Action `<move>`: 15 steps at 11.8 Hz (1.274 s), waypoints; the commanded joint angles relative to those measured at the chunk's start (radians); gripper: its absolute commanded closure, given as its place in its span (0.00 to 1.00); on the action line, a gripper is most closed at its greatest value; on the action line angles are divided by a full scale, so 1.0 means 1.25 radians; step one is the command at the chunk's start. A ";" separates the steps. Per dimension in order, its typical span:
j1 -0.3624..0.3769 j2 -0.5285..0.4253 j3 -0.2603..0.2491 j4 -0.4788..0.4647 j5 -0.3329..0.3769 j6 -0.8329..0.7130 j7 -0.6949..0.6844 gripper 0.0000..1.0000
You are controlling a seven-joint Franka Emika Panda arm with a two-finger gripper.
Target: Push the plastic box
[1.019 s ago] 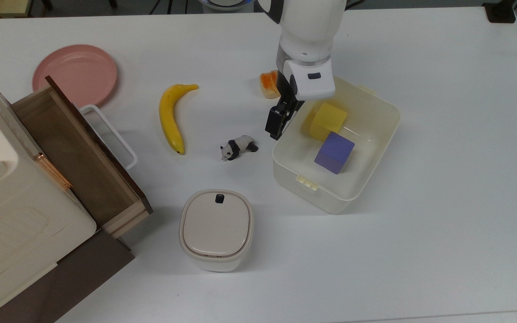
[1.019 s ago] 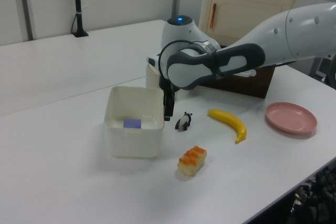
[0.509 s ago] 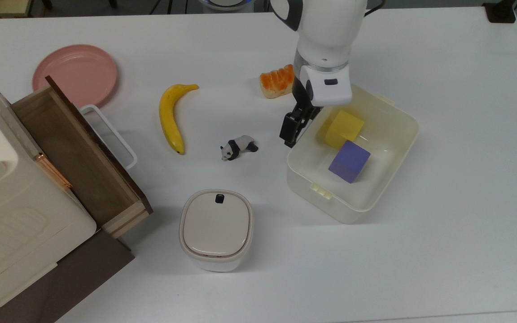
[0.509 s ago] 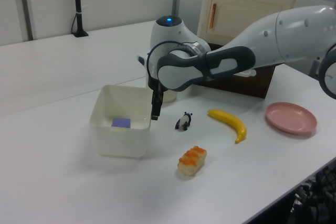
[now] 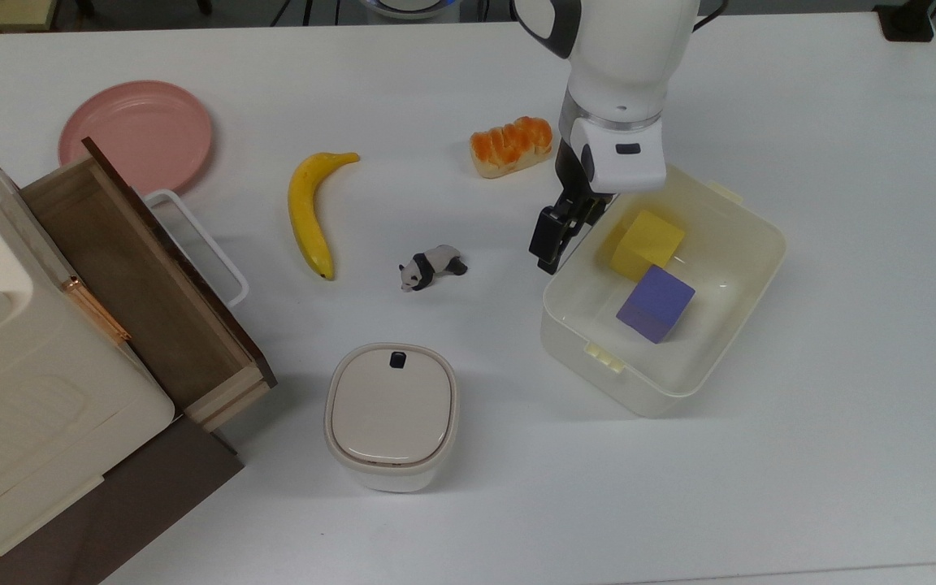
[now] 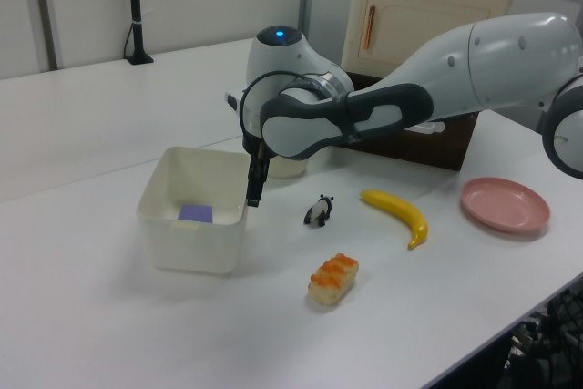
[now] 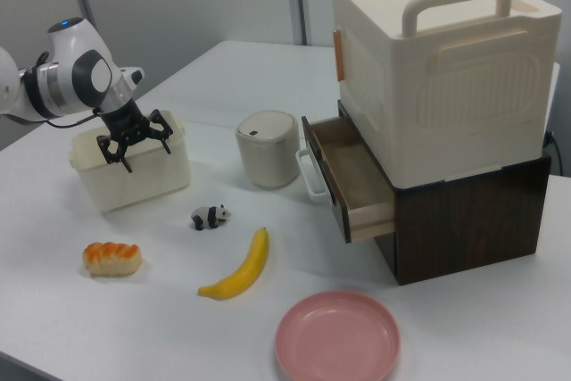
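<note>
The jaws point(image 5: 553, 241) are wide open with nothing between them, set against the outer wall of the plastic box point(image 5: 740, 313) at its upper-left corner in the top view. The box stands right of centre in that frame, on the worktop point(image 5: 842, 455), holding a yellow block point(image 5: 647, 242) and a purple block point(image 5: 656, 303). Recommended practice: keep the fingertips low on the wall, below the rim, and drive slowly along one line so the box slides without rotating or tipping.
</note>
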 commanded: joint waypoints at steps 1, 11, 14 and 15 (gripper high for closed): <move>-0.022 -0.068 -0.004 -0.015 -0.007 -0.006 0.025 0.00; -0.163 -0.265 -0.067 0.009 0.120 -0.324 0.357 0.00; -0.188 -0.281 -0.119 0.045 0.179 -0.406 0.377 0.00; -0.188 -0.283 -0.133 0.045 0.182 -0.408 0.388 0.00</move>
